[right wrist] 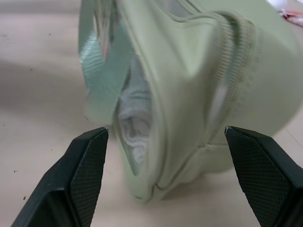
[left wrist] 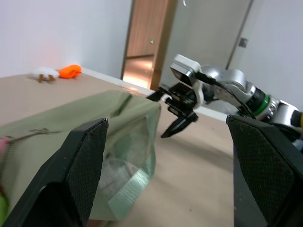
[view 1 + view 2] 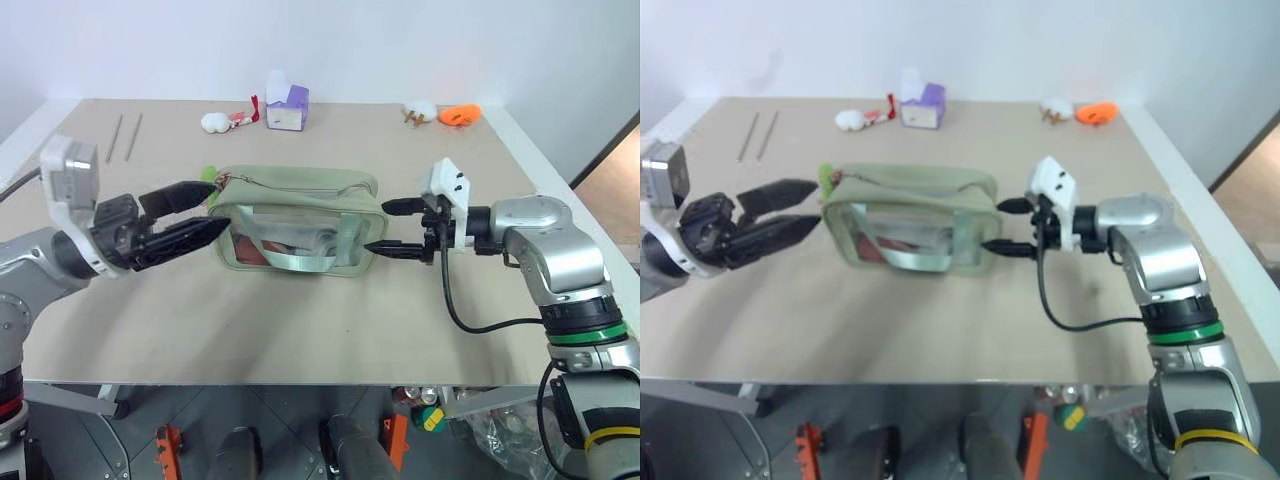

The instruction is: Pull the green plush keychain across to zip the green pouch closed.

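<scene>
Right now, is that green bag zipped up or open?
Cannot tell. The green pouch stands upright, its green plush keychain at the end by the left gripper; the zipper teeth aren't clear.

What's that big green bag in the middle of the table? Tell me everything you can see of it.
The green pouch is a pale sage-green, boxy fabric bag lying on the tan table. Its near side is a clear plastic window crossed by a green webbing strap, with something reddish showing inside. A zipper runs along its top, and a green plush keychain hangs at its left end. The left gripper and right gripper flank its ends, jaws open, holding nothing.
</scene>
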